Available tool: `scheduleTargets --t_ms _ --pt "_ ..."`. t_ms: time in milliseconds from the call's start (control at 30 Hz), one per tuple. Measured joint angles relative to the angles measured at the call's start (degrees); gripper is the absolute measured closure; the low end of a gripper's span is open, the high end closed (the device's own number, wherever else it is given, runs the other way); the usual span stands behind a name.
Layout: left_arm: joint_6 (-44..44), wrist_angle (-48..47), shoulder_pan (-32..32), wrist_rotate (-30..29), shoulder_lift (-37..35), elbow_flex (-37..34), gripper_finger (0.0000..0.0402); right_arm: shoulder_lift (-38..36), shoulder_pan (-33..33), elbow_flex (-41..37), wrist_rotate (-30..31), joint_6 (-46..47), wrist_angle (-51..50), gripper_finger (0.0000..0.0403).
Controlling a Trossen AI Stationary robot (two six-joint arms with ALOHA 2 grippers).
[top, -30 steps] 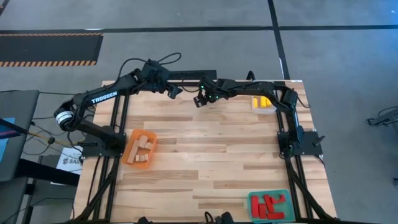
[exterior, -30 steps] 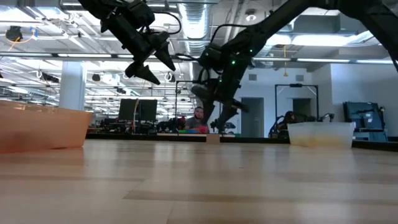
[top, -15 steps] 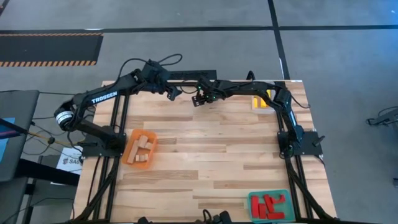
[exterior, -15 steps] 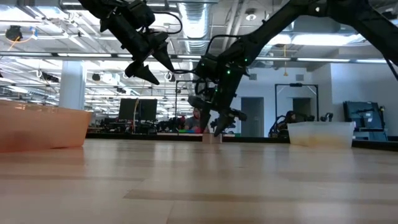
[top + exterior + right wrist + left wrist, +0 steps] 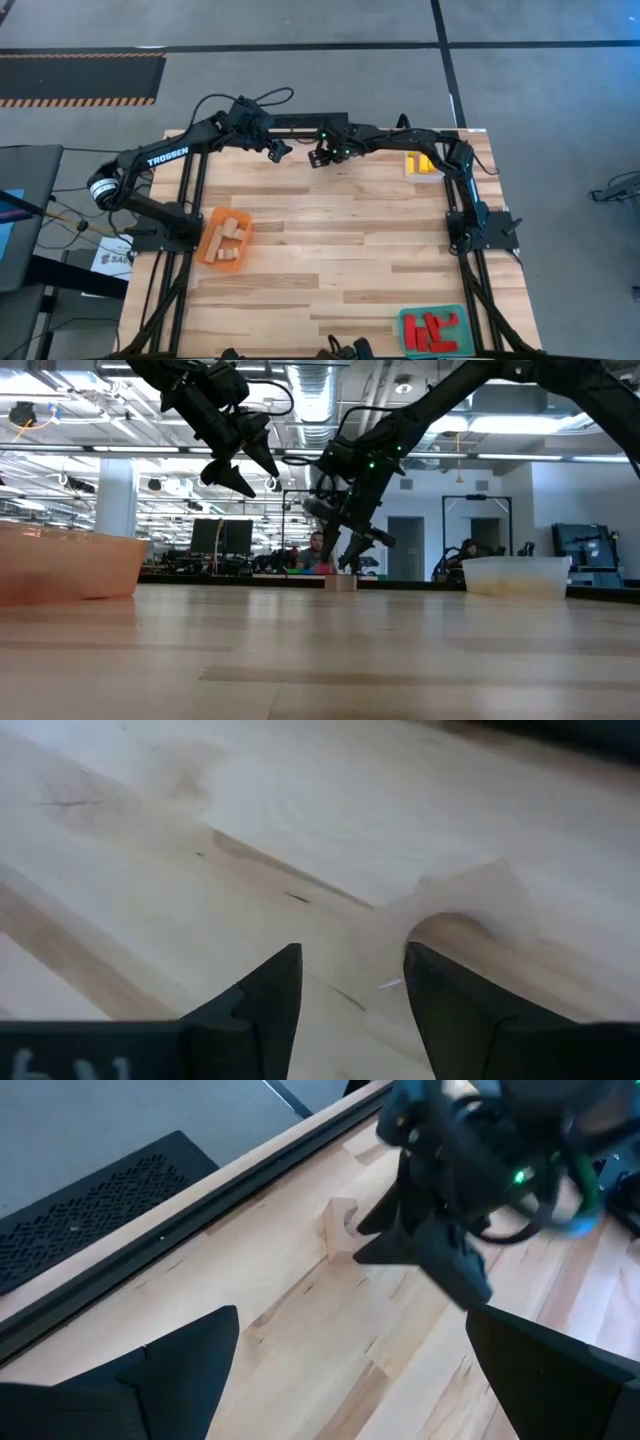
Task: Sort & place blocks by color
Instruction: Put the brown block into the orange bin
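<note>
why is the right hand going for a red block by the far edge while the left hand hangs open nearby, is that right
Not red: the block under the right hand is plain light wood with an arch cut, as the left wrist view shows. The left hand does hang open nearby.

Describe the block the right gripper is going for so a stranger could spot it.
Look at the table's far edge, between the two grippers. A lone plain-wood block lies there below the open right gripper. It alone lies outside a tray and has an arch cut out.

Bright, even overhead light with soft shadows (ceiling strips glaring in the low view), wrist close-ups slightly blurred.
</note>
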Motion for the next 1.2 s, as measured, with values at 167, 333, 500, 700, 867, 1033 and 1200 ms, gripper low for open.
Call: scheduleTargets --t_ms 167,333,500,700,867,1033,1200 --pt "-3.16 0.18 -0.17 -0.01 1.63 0.07 0.0022 -3.16 -1.58 0.01 -2.66 -2.55 -2.52 0.0209" --pt "-4.29 2.57 -2.68 -0.90 8.09 0.09 0.0022 -10.69 -2.71 0.01 -4.06 -8.94 -12.99 0.0209" --pt "-4.26 5.67 -5.67 -8.11 16.03 4.68 0.0022 -21.26 -2.67 -0.04 1.76 -15.26 -26.47 0.0212" --pt "-2.02 2.34 -8.80 -12.51 28.44 17.45 0.0022 -35.61 -4.12 -2.97 4.73 -18.42 -34.21 0.0218" --pt "-2.76 -9.77 -8.81 -12.42 39.91 33.50 0.0022 -46.85 -7.52 -9.70 4.69 -18.40 -36.25 0.0218" --pt "-1.93 -25.81 -8.36 -10.82 51.81 51.11 0.0022 -54.41 -12.77 -17.74 1.62 -17.15 -35.00 0.0219" --pt "-0.74 -36.54 -7.77 -9.37 61.71 66.08 0.0022 -57.60 -15.17 -22.85 -2.24 -16.70 -33.35 0.0224"
